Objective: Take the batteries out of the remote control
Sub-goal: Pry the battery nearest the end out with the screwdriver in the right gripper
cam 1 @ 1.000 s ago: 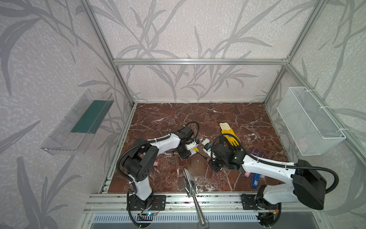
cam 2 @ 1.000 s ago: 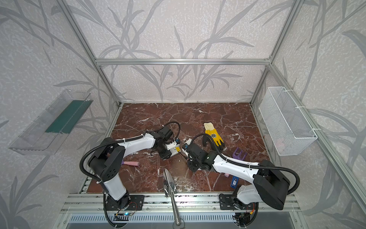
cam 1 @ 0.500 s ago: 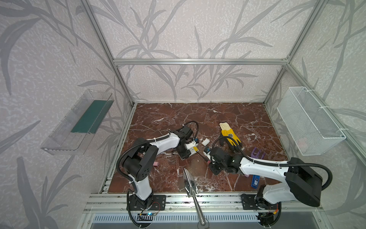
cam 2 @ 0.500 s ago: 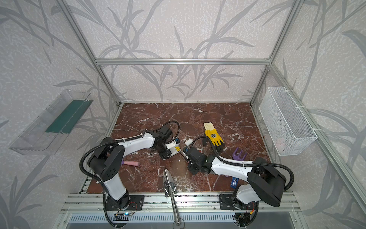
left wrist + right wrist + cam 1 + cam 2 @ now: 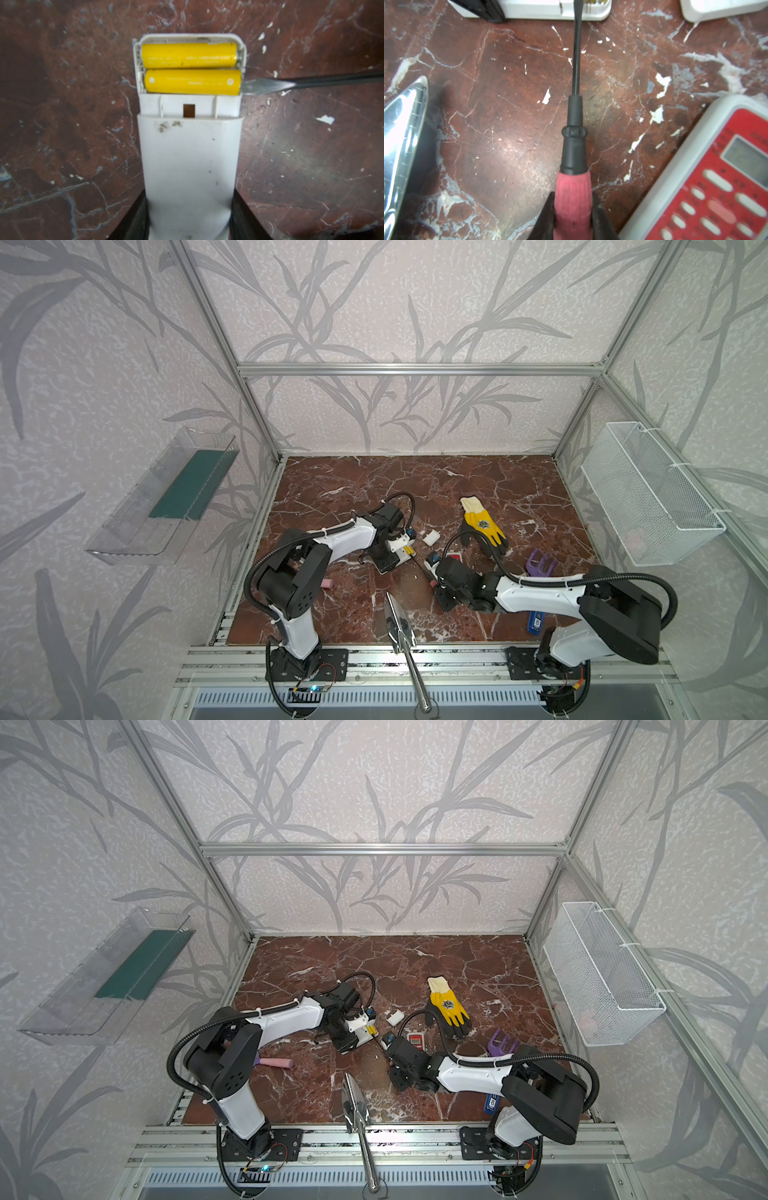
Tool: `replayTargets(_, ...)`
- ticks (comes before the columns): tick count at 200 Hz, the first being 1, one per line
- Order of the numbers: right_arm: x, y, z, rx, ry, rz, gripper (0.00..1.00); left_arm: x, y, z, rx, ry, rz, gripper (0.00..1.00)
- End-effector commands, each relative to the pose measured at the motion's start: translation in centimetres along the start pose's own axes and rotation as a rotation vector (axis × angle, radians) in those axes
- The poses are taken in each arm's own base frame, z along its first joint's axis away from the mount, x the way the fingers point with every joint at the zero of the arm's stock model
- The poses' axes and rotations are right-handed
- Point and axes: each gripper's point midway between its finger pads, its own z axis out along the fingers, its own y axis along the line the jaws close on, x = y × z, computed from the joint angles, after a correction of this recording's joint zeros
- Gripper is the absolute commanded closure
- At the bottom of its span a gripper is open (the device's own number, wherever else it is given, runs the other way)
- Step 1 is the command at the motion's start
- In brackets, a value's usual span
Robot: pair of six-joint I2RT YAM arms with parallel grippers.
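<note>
Levering out the first cell, is that the step in hand?

It looks that way. The left gripper (image 5: pixel 189 218) is clamped across the body of the white remote control (image 5: pixel 189 155), pinning it back-up on the desk (image 5: pixel 374 481), just to 9 o'clock of the desk's middle. The cover is off and both yellow batteries (image 5: pixel 189 55) lie side by side in the open bay. Neither is out yet.

And the right arm?

The right gripper (image 5: pixel 574 220) pinches the pink handle of a flat screwdriver (image 5: pixel 574 133), which comes in from about 4 o'clock of the remote in both top views. Its blade (image 5: pixel 268 84) sits at the end of the battery nearer the remote's body. I can't tell whether the tip is under the cell or only against it.

So the next move?

I'd judge it calls for slipping the tip beneath that end and tilting the handle gently, so the cell rises against its spring while the left grip keeps the remote from twisting. Too much force and the battery could jump away.

Anything else nearby?

A small white piece (image 5: pixel 431 537), probably the cover, lies at 2 o'clock of the remote. A red-faced remote (image 5: pixel 706 176) lies face up beside the right gripper, and no green batteries show anywhere.
</note>
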Motion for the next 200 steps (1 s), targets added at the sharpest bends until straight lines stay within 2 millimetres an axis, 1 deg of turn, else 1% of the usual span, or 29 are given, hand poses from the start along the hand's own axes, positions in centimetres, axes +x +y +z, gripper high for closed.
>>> replayTargets(1,-1.3,-0.7,0.5,0.035,-0.085,0.063,1.00,1.8,-2.3,0.5,0.103,0.080,0.054,0.52)
replayTargets(19,-1.3,-1.0,0.7,0.039,-0.107,0.082,1.00,1.9,-2.2,0.6,0.098,0.087,0.049,0.52)
replayTargets(48,-0.9,-1.0,1.0,0.042,-0.086,0.079,1.00,2.2,-1.8,0.8,0.075,0.106,0.044,0.52)
replayTargets(100,0.0,-1.3,1.1,0.053,-0.064,0.097,1.00,2.2,0.2,1.0,-0.017,0.135,0.008,0.52)
replayTargets(153,-0.1,-1.3,1.4,0.057,-0.061,0.103,1.00,2.0,1.9,0.2,-0.104,0.165,-0.010,0.52)
replayTargets(200,-0.1,-1.2,1.9,0.056,-0.051,0.125,1.00,2.2,2.6,-0.4,-0.148,0.188,-0.010,0.52)
